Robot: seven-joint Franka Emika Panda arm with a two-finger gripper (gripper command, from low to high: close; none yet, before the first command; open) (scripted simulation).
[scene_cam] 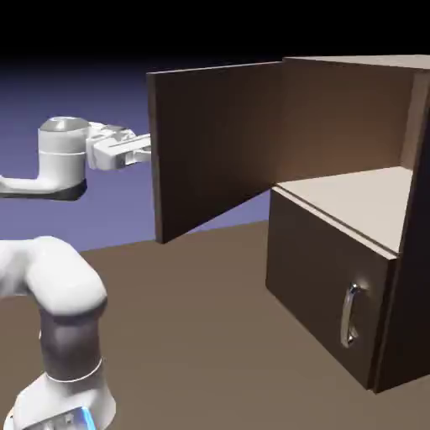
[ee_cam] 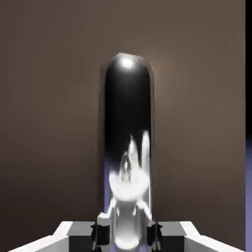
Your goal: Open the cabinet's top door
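Note:
The dark brown cabinet (scene_cam: 348, 101) stands at the right. Its top door (scene_cam: 218, 143) is swung far out to the left and shows its inner face, with the pale shelf (scene_cam: 353, 197) behind it uncovered. My gripper (scene_cam: 144, 149) reaches the door's outer side near its free edge, where the door hides the fingertips. In the hand view the door's wood (ee_cam: 49, 123) fills the picture. The shiny curved silver handle (ee_cam: 127, 123) runs upward from between the grey fingers (ee_cam: 101, 231). My gripper (ee_cam: 127, 231) is shut on this handle.
Below the shelf, the shorter lower panel (scene_cam: 319, 269) is closed, with its small silver handle (scene_cam: 350, 315) facing front. The brown tabletop (scene_cam: 193, 319) spreads between the arm's base (scene_cam: 67, 353) and the cabinet. A strip of blue backdrop (ee_cam: 248, 197) shows past the door's edge.

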